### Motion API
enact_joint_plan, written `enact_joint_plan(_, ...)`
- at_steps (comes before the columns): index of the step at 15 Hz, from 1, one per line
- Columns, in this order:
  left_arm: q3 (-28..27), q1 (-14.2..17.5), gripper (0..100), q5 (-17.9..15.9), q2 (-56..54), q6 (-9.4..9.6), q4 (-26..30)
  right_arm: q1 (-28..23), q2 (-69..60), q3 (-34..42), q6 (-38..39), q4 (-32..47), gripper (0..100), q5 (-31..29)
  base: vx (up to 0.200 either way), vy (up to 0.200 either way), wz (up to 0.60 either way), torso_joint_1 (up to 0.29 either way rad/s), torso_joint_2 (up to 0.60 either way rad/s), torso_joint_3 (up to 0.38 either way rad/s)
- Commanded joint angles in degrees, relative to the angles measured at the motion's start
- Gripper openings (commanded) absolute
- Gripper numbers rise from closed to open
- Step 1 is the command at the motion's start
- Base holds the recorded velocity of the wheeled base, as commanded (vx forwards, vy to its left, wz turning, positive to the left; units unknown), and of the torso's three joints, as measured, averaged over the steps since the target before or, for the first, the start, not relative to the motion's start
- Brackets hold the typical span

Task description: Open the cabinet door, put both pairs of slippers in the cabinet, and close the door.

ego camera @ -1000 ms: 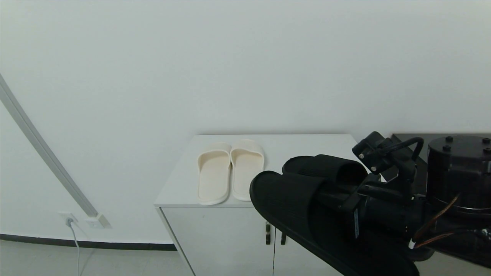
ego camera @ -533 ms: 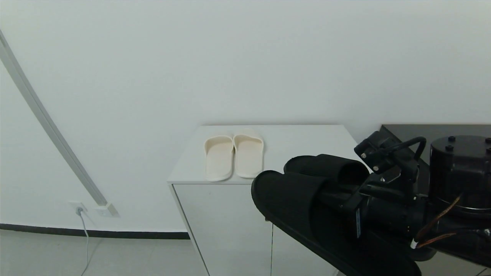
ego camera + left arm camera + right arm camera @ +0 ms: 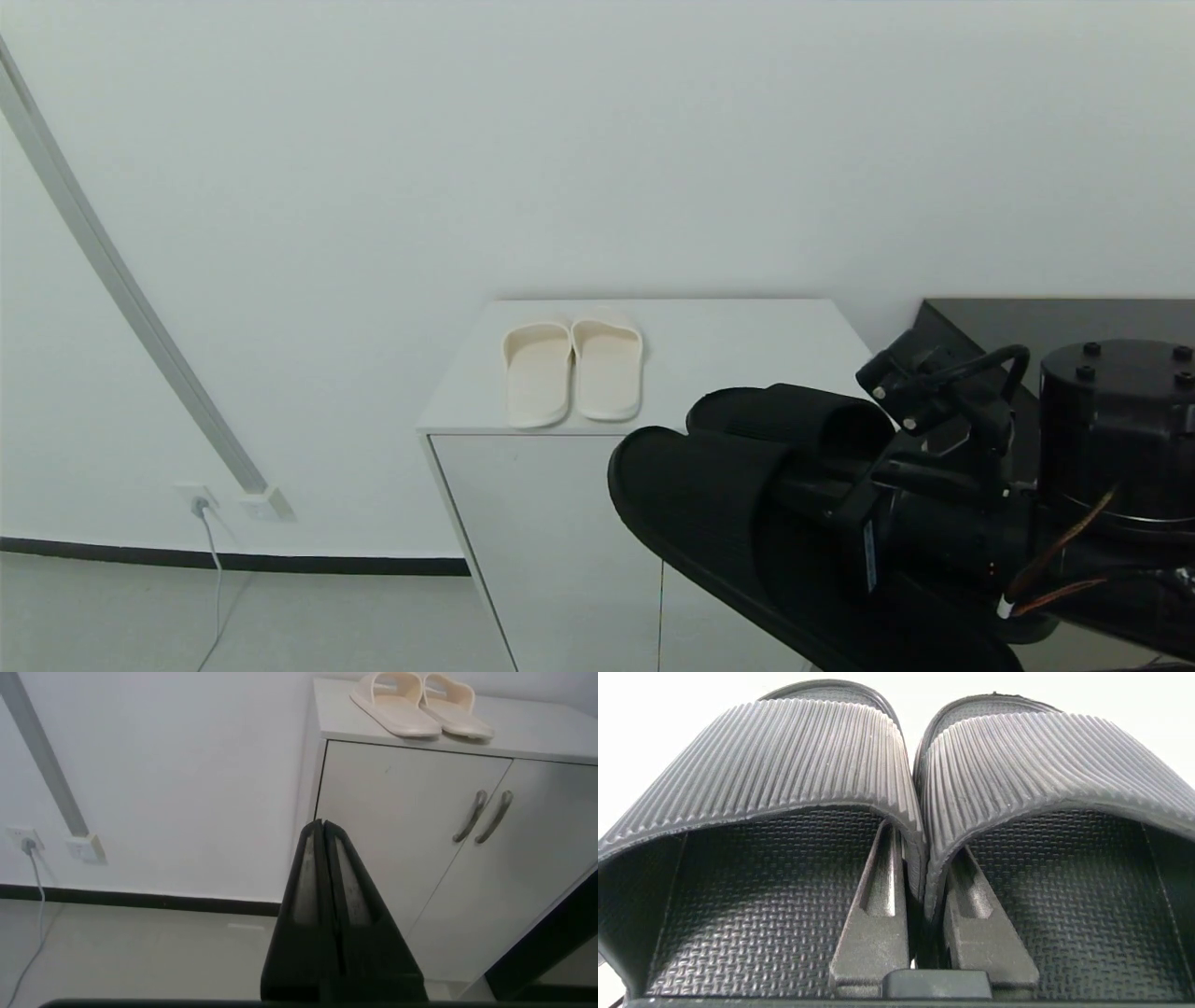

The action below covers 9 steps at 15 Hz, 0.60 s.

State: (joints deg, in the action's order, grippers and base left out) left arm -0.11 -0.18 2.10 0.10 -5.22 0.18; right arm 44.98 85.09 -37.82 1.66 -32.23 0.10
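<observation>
Backing away, the head camera is showing the cabinet smaller at centre frame, doors shut. Right claw is pinching the black slippers by their inner walls at lower right, white slippers are lying on the cabinet top, and left claw is sitting pressed together

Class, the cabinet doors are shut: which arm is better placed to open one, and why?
Left. The left tool is shut and empty, handles ahead; the right tool grips the black slippers.
</observation>
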Motion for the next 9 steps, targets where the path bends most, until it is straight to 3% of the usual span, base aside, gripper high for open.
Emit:
enact_joint_plan(1,0.02,0.01,0,0.01,-0.01,-0.06,-0.01,0.02,0.43,0.11,0.01,-0.02,0,-0.01,0.0,0.0,0.0,0.0,0.0,0.0)
enact_joint_plan(7,0.02,0.01,0,0.01,-0.01,0.03,-0.01,0.02,1.22,1.08,-0.25,-0.11,0,-0.01,0.0,0.0,0.0,-0.005,0.01,0.009)
enact_joint_plan(9,0.02,0.01,0,0.01,-0.01,0.03,-0.01,0.02,1.13,1.08,-0.25,-0.2,0,0.08,0.0,0.0,0.0,-0.137,0.32,0.176)
